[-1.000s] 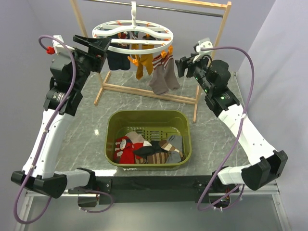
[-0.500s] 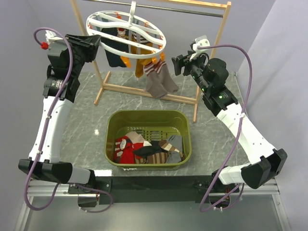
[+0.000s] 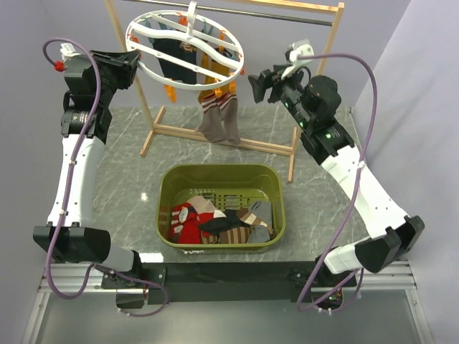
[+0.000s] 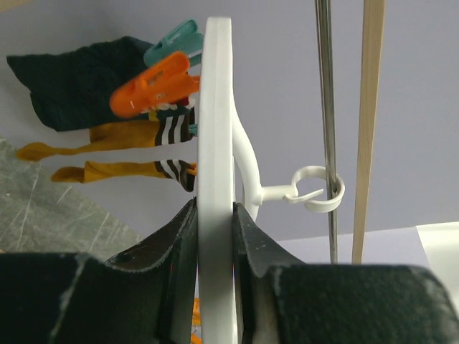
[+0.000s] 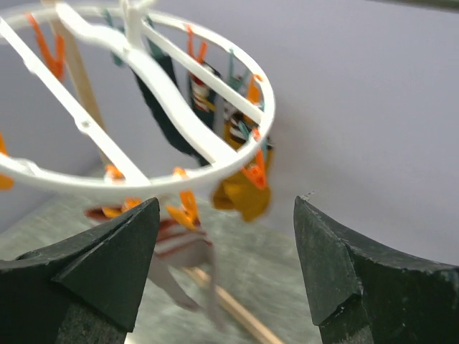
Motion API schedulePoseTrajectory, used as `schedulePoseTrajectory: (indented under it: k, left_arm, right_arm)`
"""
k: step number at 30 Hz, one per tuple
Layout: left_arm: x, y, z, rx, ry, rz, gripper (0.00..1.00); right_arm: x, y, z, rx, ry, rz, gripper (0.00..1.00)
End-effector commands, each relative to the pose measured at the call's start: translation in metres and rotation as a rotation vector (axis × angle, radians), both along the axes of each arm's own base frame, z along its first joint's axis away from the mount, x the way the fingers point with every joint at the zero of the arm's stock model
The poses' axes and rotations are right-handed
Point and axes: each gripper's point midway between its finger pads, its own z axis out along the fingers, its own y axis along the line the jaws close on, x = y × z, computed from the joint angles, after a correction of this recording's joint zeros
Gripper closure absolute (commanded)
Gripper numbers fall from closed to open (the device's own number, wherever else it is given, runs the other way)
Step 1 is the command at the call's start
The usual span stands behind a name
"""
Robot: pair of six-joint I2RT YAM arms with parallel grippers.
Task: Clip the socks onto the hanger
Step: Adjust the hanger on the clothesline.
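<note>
The white ring hanger (image 3: pixel 191 20) hangs tilted from the rack rod, its hook (image 4: pixel 315 193) on the metal bar. My left gripper (image 3: pixel 133 61) is shut on the ring's left rim (image 4: pixel 215 107), which stands edge-on between the jaws (image 4: pixel 214 209). Clipped socks dangle beneath: a grey-taupe pair (image 3: pixel 219 118), a navy one (image 4: pixel 79 79), a mustard one (image 5: pixel 244 190). More socks lie in the basket, among them a red one (image 3: pixel 188 222) and a brown striped one (image 3: pixel 237 233). My right gripper (image 3: pixel 252 84) is open just right of the ring, nothing between its fingers (image 5: pixel 226 215).
An olive green basket (image 3: pixel 222 172) sits mid-table in front of the rack. The wooden rack's right post (image 3: pixel 331 50) and base rail (image 3: pixel 215 140) stand behind it. Orange clips (image 5: pixel 188 206) and teal clips (image 4: pixel 172 39) hang around the ring.
My left gripper moved left, then shut on the ring's rim. The hanging socks swung left. My right gripper rose and moved left toward the ring.
</note>
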Motion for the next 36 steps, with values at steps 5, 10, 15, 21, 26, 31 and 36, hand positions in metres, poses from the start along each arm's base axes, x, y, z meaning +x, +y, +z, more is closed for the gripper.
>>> schedulePoseTrajectory:
  k: [5, 10, 15, 21, 26, 31, 36]
  left_arm:
    - [0.015, -0.006, 0.008, 0.052, -0.041, -0.075, 0.75]
    - [0.03, 0.002, -0.001, 0.089, -0.025, -0.077, 0.75]
    - [0.035, 0.015, 0.001, 0.13, -0.036, -0.042, 0.73]
    - [0.035, 0.016, 0.004, 0.138, -0.049, -0.05, 0.72]
    - [0.036, 0.014, -0.002, 0.139, -0.04, -0.063, 0.72]
    - [0.037, 0.015, 0.0, 0.148, -0.045, -0.061, 0.72]
    - [0.037, 0.013, -0.002, 0.147, -0.048, -0.075, 0.72]
  right_arm:
    - [0.004, 0.033, 0.04, 0.369, 0.137, 0.131, 0.19]
    - [0.017, 0.037, 0.03, 0.488, 0.275, 0.086, 0.21]
    - [0.03, 0.028, 0.021, 0.552, 0.323, 0.0, 0.25]
    - [0.04, 0.038, 0.018, 0.583, 0.349, -0.005, 0.28]
    - [0.05, 0.045, 0.016, 0.599, 0.362, -0.026, 0.3]
    - [0.06, 0.041, 0.006, 0.58, 0.386, -0.087, 0.31]
    - [0.059, 0.044, 0.01, 0.595, 0.377, -0.061, 0.38]
